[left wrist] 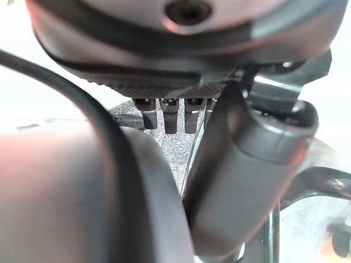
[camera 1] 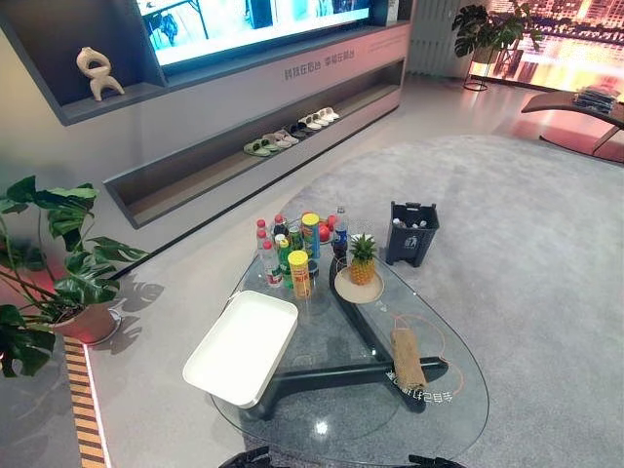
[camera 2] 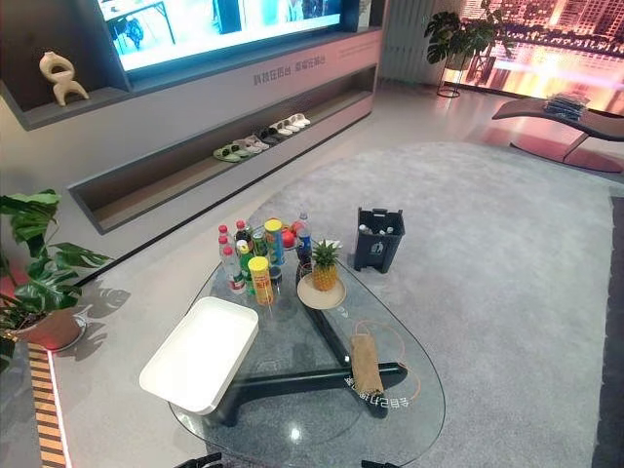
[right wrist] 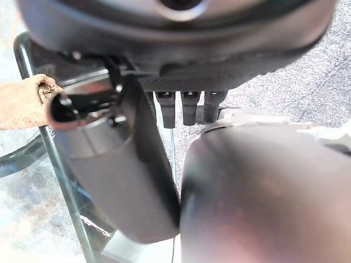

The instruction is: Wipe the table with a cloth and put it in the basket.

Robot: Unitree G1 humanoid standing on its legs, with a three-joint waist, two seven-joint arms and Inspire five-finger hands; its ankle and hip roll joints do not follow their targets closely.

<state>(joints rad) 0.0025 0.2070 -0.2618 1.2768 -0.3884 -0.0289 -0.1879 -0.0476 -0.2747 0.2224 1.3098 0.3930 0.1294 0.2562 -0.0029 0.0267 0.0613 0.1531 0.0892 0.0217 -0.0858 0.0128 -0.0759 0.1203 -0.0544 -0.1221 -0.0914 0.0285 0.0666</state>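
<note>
Cloth (camera 1: 408, 359) is a rolled brown bundle lying flat on the glass table (camera 1: 341, 419). From the pineapple (camera 1: 363, 261) it's toward you and a bit to the right, well apart, w/ nothing touching it.

The basket (camera 1: 226, 388) is the white tray-looking thing left of the pineapple and nearer you. Its outer side hangs past the table edge.

Pineapple stands upright on a small plate (camera 1: 359, 292). Bottles and cans (camera 1: 288, 249) are bunched just left of it and behind it. Dark bin (camera 1: 411, 234) sits on the carpet beyond it, to the right.

Head cams give you that whole layout. Wrist cams give you the hands up close:
- Left hand (left wrist: 241, 164): fingers (left wrist: 170, 115) hang straight in a row, thumb out to the side, holding nothing. Past them you get grey carpet and a bit of the table.
- Right hand (right wrist: 109, 175): same deal, fingers (right wrist: 189, 107) straight and loose, not gripping anything. This cam also catches the cloth's end just past the thumb, lying by the table's glass rim.
</note>
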